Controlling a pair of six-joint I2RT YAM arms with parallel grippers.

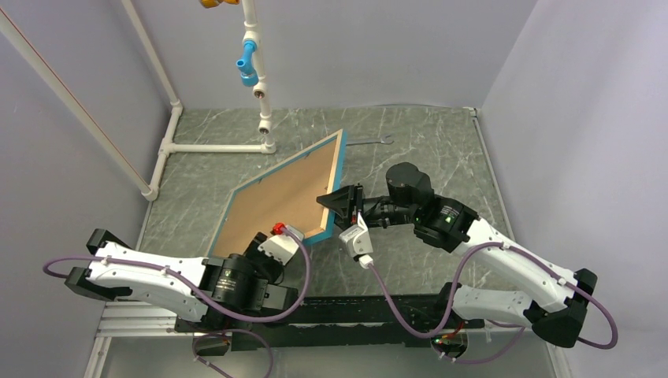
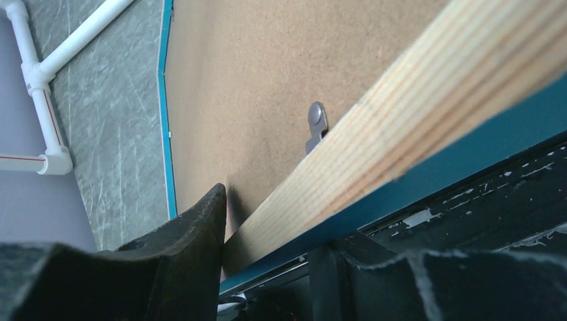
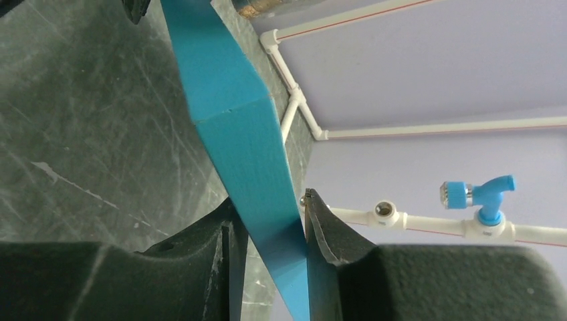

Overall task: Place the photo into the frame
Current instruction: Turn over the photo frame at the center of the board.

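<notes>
The frame (image 1: 334, 169) is held off the table at a tilt, its pale wood back facing up and its blue edge outward. A brown backing board (image 1: 276, 201) fills it, with a metal turn clip (image 2: 317, 124) on the board. My left gripper (image 1: 295, 236) is at the near bottom rail, where its fingers (image 2: 200, 227) sit loosely around the wood and blue sides of the frame (image 2: 414, 100). My right gripper (image 1: 335, 201) pinches the right rail, and the blue rail (image 3: 234, 134) runs between its jaws (image 3: 271, 224). The photo is out of view.
A white pipe rig (image 1: 264, 102) with a blue tap (image 1: 248, 67) stands at the back left, its base pipes lying on the dark marbled table (image 1: 441, 150). A metal wrench (image 1: 370, 142) lies just beyond the frame's far corner. Lilac walls close in three sides.
</notes>
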